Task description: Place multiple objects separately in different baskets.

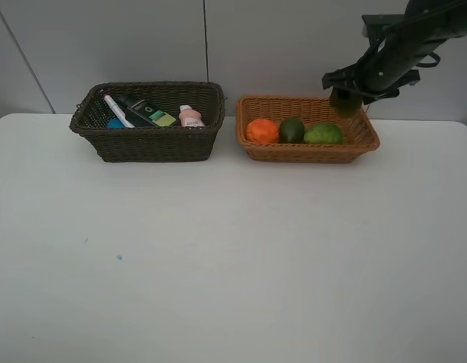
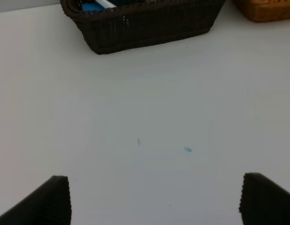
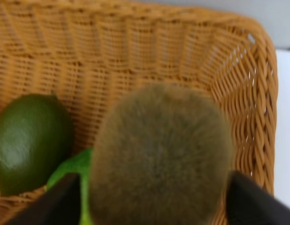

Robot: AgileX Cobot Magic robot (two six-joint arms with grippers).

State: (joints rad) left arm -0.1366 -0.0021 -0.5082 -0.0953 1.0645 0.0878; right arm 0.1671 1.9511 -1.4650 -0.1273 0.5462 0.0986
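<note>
Right arm reaches in from above; right gripper (image 1: 345, 100) hangs over the tan basket (image 1: 366, 138), kiwi (image 3: 159, 154) between its fingers, grip uncertain. Left gripper (image 2: 154, 201) spread wide above bare bench (image 2: 149, 108).

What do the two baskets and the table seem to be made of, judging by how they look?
Dark brown basket: woven wicker or a plastic imitation, matte; interlaced strands and a braided rim show.
Light orange-tan basket: the same kind of weave, slightly glossy; the right wrist view shows each strand clearly. Natural or synthetic, I cannot tell.
Table: a smooth white surface, probably laminate or painted board, matte, with no grain visible.
</note>
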